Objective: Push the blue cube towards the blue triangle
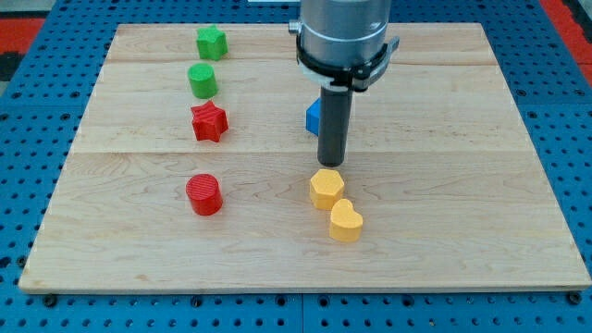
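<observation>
A blue block (314, 116) shows near the middle of the wooden board, mostly hidden behind my rod, so its shape is hard to make out. My tip (330, 164) rests on the board just below and to the right of that blue block, and just above the yellow hexagon (326, 189). No other blue block shows; the arm's body may hide part of the board at the view's top.
A yellow heart (346, 221) lies below the hexagon. On the left stand a green star (211, 43), a green cylinder (203, 80), a red star (209, 121) and a red cylinder (204, 194). The board's edge (305, 289) runs along the bottom.
</observation>
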`<action>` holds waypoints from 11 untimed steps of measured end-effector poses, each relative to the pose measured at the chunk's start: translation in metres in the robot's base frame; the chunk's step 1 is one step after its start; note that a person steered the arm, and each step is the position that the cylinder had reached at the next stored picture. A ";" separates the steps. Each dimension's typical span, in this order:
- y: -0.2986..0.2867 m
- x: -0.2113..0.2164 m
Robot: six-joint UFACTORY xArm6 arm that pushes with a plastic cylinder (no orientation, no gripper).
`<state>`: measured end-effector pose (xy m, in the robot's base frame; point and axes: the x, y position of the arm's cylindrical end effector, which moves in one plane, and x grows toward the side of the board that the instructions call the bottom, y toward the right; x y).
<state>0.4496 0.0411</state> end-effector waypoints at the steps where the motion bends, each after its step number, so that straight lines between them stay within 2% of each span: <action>1: 0.004 -0.024; 2: 0.004 -0.039; 4: 0.011 -0.026; 6: -0.066 -0.023; 7: -0.071 -0.028; 11: -0.032 -0.044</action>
<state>0.4059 0.0092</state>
